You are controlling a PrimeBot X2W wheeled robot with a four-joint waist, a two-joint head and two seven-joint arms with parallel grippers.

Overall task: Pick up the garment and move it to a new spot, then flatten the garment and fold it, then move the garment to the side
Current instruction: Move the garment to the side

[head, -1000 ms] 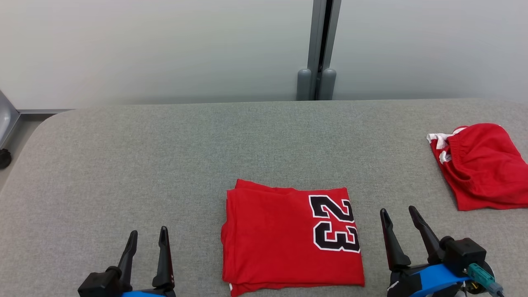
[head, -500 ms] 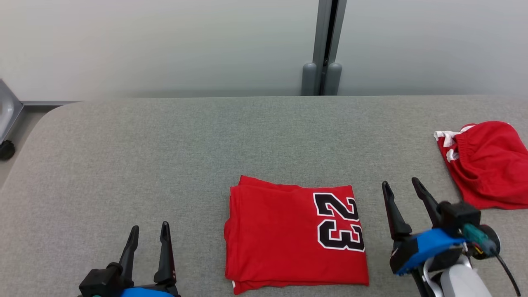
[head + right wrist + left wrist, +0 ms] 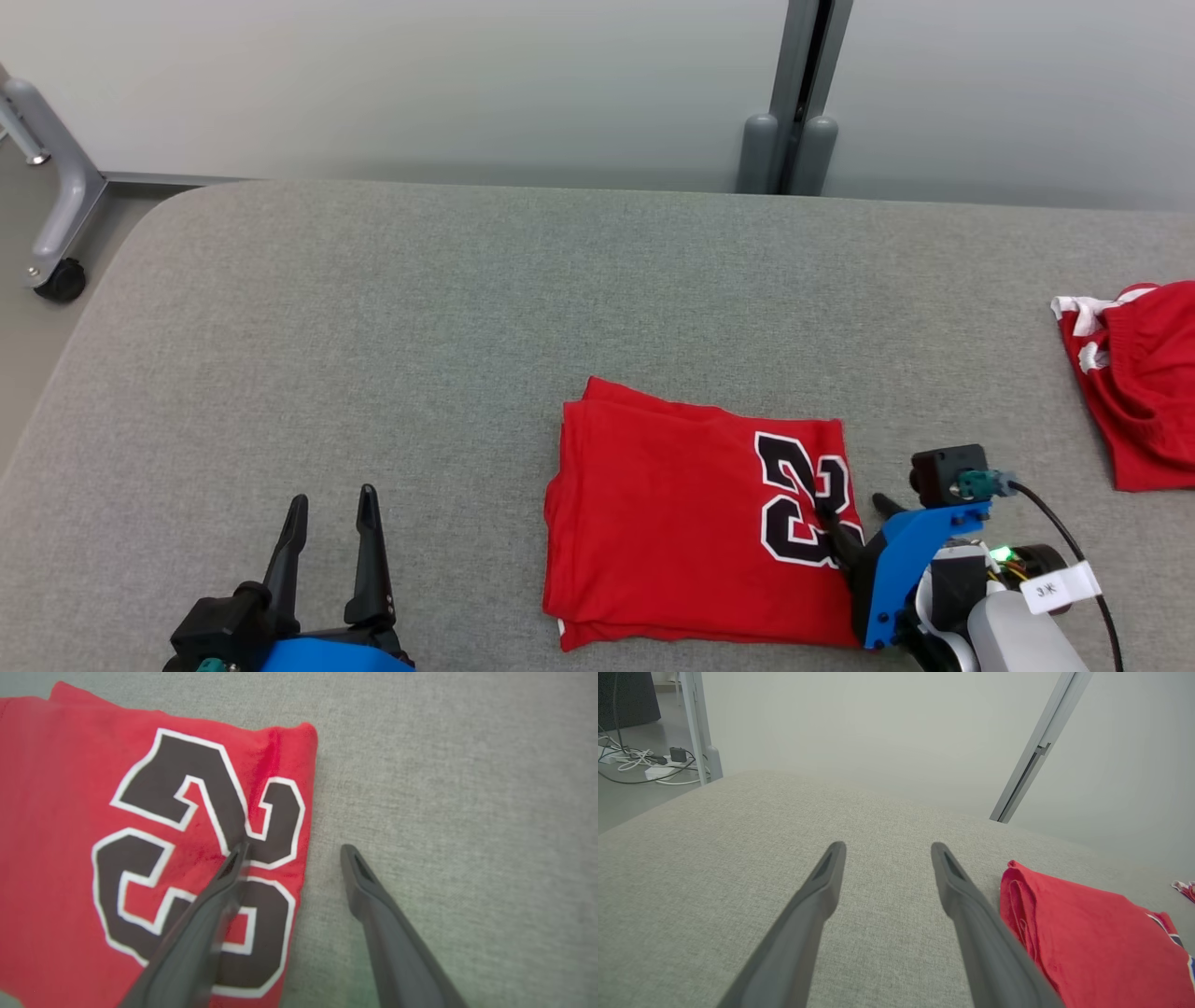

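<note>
This looks like a robotics lab or test room. There's a big table point(image 3: 373, 327) padded in grey fabric, with pale frosted partition panels point(image 3: 373, 84) and a grey metal post point(image 3: 803, 93) just behind it. A castered stand leg point(image 3: 58, 280) sits by its far left corner, and loose cables point(image 3: 633, 761) trail on the bare floor beyond.

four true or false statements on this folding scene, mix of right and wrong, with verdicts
1. The folded jersey lies with its 23 facing up. True.
2. The right gripper is shut on the jersey. False: it is open, one finger over the 23, the other over the table beside the jersey's edge.
3. The left gripper is open over bare table, left of the jersey. True.
4. The second red garment lies on top of the jersey. False: it lies apart, far to the right.
</note>
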